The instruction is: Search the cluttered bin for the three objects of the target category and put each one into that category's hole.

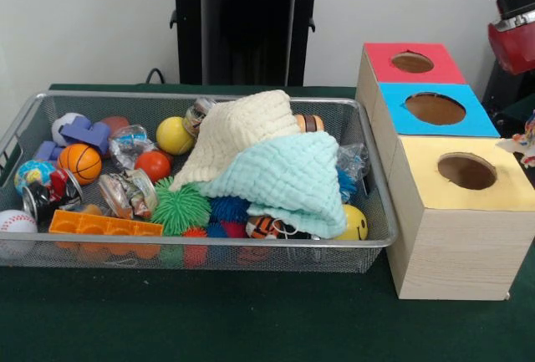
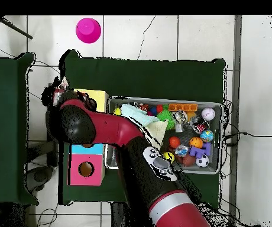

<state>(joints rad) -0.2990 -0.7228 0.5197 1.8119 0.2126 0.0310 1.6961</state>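
A dark green cloth-covered table (image 1: 251, 328) carries a wire mesh bin (image 1: 209, 255) beside a wooden box with red, blue and yellow holed tops (image 1: 456, 220). A small multicoloured figure (image 1: 524, 146), probably light and rigid, hangs beside the box's yellow end. Overhead, the red arm (image 2: 112, 131) crosses the box; the gripper (image 2: 58, 93) appears to pinch the figure, though I cannot tell for sure.

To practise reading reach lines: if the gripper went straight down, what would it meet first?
Probably the green table near its edge, not the yellow box: the gripper hangs just beside that box, though depth is unclear.
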